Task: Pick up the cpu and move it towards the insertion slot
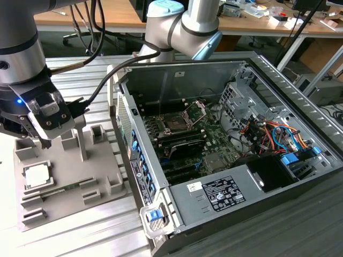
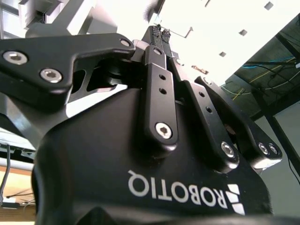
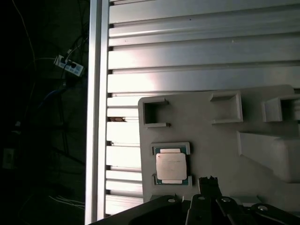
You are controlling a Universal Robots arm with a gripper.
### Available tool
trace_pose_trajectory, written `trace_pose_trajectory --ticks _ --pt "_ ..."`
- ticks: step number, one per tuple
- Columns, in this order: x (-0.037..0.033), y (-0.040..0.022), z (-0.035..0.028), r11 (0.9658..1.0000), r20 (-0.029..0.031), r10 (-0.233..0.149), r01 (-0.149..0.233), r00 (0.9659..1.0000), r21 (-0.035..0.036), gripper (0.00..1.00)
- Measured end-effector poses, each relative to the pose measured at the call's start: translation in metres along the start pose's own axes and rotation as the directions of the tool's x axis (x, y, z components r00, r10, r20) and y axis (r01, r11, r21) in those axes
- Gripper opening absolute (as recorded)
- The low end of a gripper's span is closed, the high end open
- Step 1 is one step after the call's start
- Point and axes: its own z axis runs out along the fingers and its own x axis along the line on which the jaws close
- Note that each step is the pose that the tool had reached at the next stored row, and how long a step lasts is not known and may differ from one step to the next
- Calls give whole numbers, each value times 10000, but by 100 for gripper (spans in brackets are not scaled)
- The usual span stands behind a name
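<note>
Black robot gripper [image 1: 43, 140] is hovering over the grey plastic fixture plate [image 1: 69, 176], fingers [image 2: 154, 33] pressed together, gripping nothing. The small silvery square cpu [image 3: 171, 166] is lying flat in its plate pocket, just below and beside the fingers. The dark silver-framed insertion slot [image 1: 174, 123] is sitting well apart from them.

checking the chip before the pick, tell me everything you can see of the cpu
The cpu is a small, flat, square chip with a silvery-white metal face and a thin darker rim. It lies flat and face up in a shallow raised-edge pocket of the grey plastic fixture plate, toward the exterior view's left. Only that pocket touches it. The shut gripper hangs over the plate close by, clear of the chip and holding nothing.
</note>
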Motion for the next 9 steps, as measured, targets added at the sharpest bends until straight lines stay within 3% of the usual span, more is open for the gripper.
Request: trace_pose_trajectory --ticks 9 --pt "1 -15 25 10000 0 0 0 10000 -1 11"
